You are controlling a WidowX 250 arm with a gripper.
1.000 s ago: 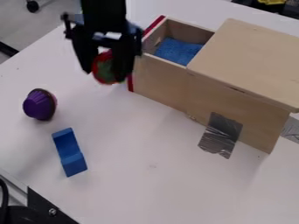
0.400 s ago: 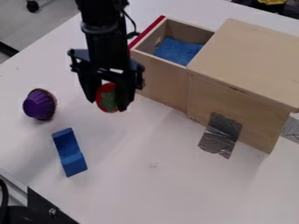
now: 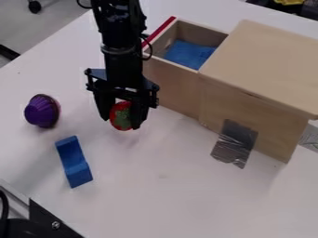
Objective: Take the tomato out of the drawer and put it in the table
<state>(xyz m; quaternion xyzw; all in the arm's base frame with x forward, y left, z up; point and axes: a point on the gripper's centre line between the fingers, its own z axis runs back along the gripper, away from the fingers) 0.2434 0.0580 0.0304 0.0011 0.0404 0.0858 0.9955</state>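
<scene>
purple toy [image 3: 42,111], blue block [image 3: 73,161]

The gripper [image 3: 121,122] is black, and so is the arm [image 3: 121,51] above it. The tomato [image 3: 123,115] is bright red with a mottled green patch. Pale tan wood makes up both the drawer [image 3: 169,82] and the box [image 3: 264,60], and the drawer's front [image 3: 160,30] shows a deep red edge. The cloth-like piece [image 3: 188,54] in the drawer is mid-blue. Silvery grey tape [image 3: 235,143] carries darker and lighter streaks. The pleated cup [image 3: 41,112] is purple with darker stripes and a brownish rim. The block [image 3: 73,161] is plain blue, the table [image 3: 168,200] white with faint grey marks, the floor [image 3: 59,21] grey.
</scene>
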